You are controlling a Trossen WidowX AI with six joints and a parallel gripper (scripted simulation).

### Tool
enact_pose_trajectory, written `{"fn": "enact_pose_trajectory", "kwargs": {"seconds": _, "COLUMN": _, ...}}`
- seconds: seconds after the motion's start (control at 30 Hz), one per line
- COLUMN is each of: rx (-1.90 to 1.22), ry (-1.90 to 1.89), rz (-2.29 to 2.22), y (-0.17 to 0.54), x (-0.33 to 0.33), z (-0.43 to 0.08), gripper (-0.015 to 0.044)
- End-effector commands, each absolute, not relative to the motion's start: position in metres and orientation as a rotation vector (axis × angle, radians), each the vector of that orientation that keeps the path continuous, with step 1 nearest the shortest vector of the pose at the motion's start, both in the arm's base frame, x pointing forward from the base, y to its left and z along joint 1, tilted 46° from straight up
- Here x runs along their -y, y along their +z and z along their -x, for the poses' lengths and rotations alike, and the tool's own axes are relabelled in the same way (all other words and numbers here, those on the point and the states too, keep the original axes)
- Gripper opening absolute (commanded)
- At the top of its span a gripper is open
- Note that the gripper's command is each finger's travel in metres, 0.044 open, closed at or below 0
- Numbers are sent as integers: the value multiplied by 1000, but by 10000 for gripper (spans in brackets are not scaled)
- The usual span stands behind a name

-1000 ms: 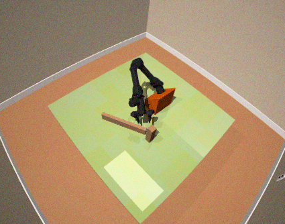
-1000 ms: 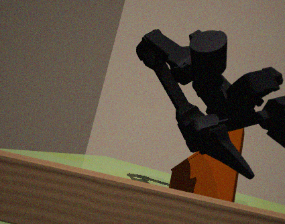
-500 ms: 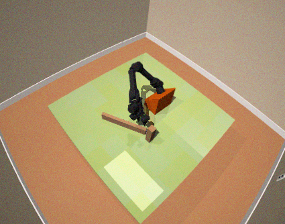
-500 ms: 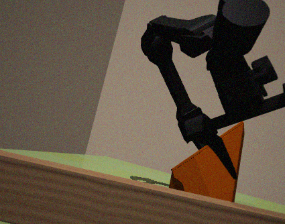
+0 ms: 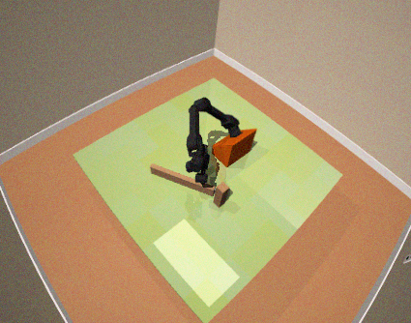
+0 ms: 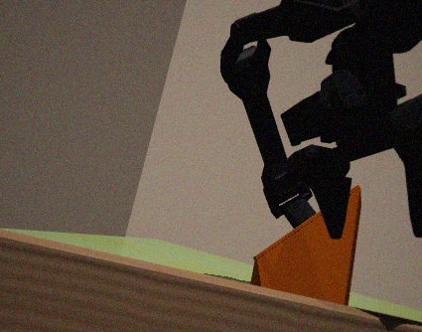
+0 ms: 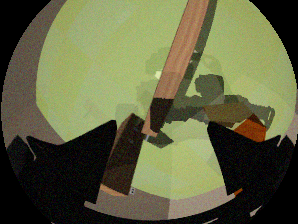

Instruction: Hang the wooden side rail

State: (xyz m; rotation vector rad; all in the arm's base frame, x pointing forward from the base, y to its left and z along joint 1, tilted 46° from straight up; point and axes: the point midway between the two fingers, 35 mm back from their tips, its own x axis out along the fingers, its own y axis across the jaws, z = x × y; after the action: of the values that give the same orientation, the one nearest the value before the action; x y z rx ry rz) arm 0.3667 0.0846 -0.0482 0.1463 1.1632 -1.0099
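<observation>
The wooden rail point(image 5: 176, 179) point(image 6: 139, 293) point(image 7: 182, 55) lies long and low, its near end close beside the short wooden post point(image 5: 221, 194) point(image 7: 121, 157). A small bit of grey metal shows between rail end and post in the wrist view. The separate hooks, the pins and the slot cannot be made out, so whether the hooks sit on the pins cannot be told. My gripper point(image 5: 206, 184) point(image 6: 378, 236) point(image 7: 165, 126) is wide open and empty, pointing down over the rail's post end. In the wrist view that end shows between the two fingertips, with the post toward the left finger.
An orange wedge-shaped block point(image 5: 234, 149) point(image 6: 308, 263) point(image 7: 251, 129) stands beside the arm's base, behind the gripper as seen in the exterior view. A pale bright rectangle point(image 5: 195, 263) lies on the green surface in front of the post in the top view.
</observation>
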Motion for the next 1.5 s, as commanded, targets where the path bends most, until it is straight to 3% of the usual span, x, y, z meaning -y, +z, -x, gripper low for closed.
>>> {"fn": "enact_pose_trajectory", "kwargs": {"seconds": 0.0, "rx": -922, "ry": -1265, "rz": -242, "y": -42, "x": -85, "z": -375, "gripper": 440}}
{"fn": "enact_pose_trajectory", "kwargs": {"seconds": 1.47, "rx": -923, "ry": -1264, "rz": -238, "y": -92, "x": -36, "z": -377, "gripper": 440}}
